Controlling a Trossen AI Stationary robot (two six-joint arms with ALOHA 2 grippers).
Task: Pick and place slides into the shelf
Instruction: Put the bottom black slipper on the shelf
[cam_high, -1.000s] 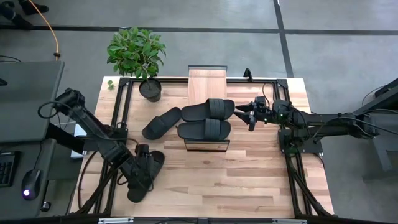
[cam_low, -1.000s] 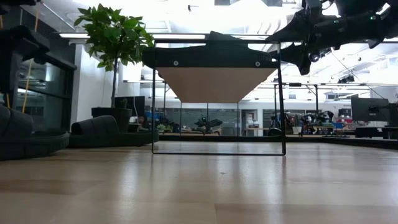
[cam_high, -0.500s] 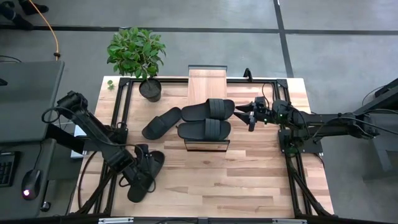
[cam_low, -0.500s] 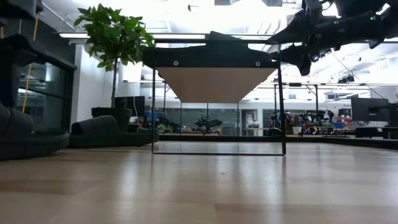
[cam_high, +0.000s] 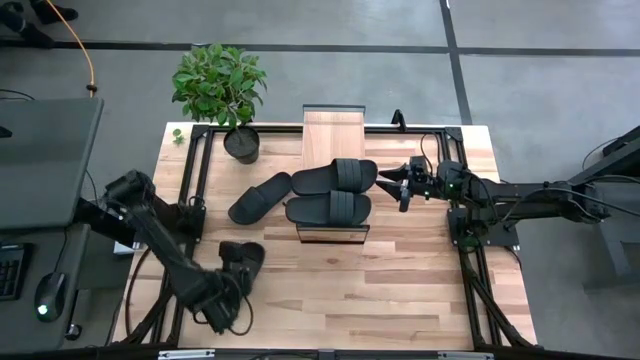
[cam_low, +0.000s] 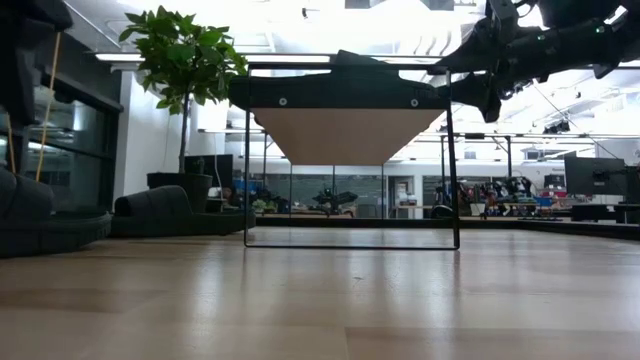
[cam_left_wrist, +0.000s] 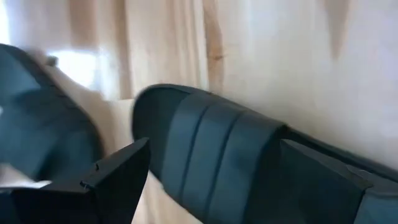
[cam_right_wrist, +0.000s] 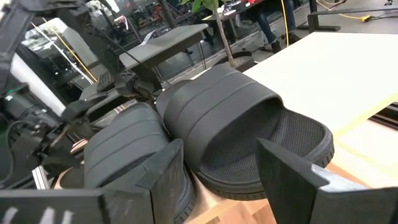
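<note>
Two black slides (cam_high: 335, 177) (cam_high: 330, 208) lie side by side, soles down, on the light-wood shelf (cam_high: 334, 130) at the table's middle. A third slide (cam_high: 258, 197) lies flat on the table left of the shelf. The fourth slide (cam_high: 243, 258) lies near the front left. My left gripper (cam_high: 230, 303) is over it, open and pointing steeply down. In the left wrist view its fingers stand on either side of this slide's ribbed strap (cam_left_wrist: 217, 152); no touch shows. My right gripper (cam_high: 403, 190) hangs level and open just right of the shelf, facing the two slides (cam_right_wrist: 230, 118).
A potted plant (cam_high: 240, 142) stands at the table's far left corner. Dark frame rails (cam_high: 200, 180) run along the left and right sides. The shelf's far half (cam_high: 334, 125) is bare wood. Bare tabletop (cam_high: 380, 290) stretches in front of the shelf.
My left arm has swung toward the table's near edge and its gripper has tilted away from straight down over the front-left slide, staying open. That slide lies where it was. My right arm has kept still.
</note>
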